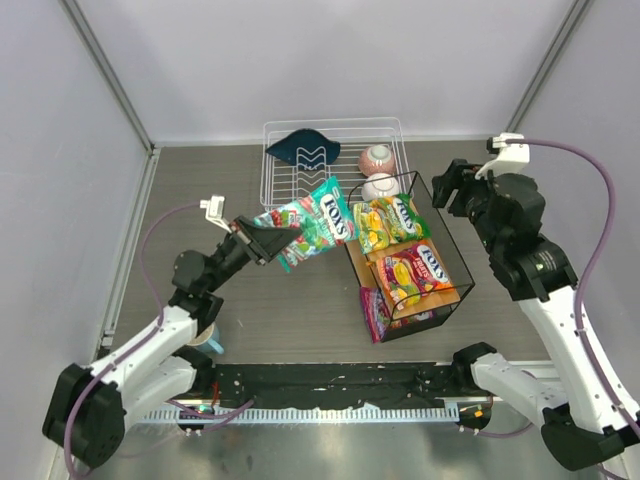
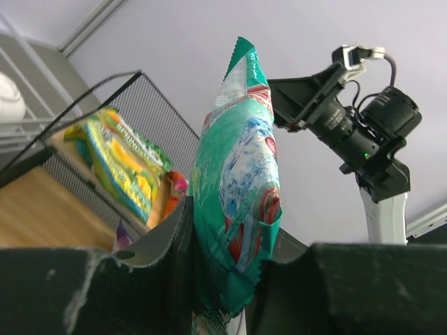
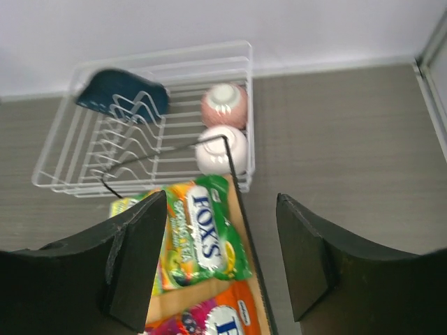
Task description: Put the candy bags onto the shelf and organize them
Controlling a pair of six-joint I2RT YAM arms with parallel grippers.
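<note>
My left gripper (image 1: 262, 238) is shut on the lower edge of a teal candy bag (image 1: 315, 222), holding it in the air just left of the shelf (image 1: 356, 262). The left wrist view shows the teal bag (image 2: 237, 188) pinched upright between the fingers. A green bag (image 1: 390, 220) and an orange-red bag (image 1: 415, 270) lie on the shelf's wooden board. A purple bag (image 1: 375, 312) sits at the shelf's near left corner. My right gripper (image 1: 450, 185) hangs open and empty above the shelf's far right side, looking down on the green bag (image 3: 202, 234).
A white wire dish rack (image 1: 280, 175) stands behind the shelf with a dark blue item (image 1: 300, 148), a pink bowl (image 1: 376, 158) and a white bowl (image 1: 378, 186). Grey walls close in on the table's left, back and right.
</note>
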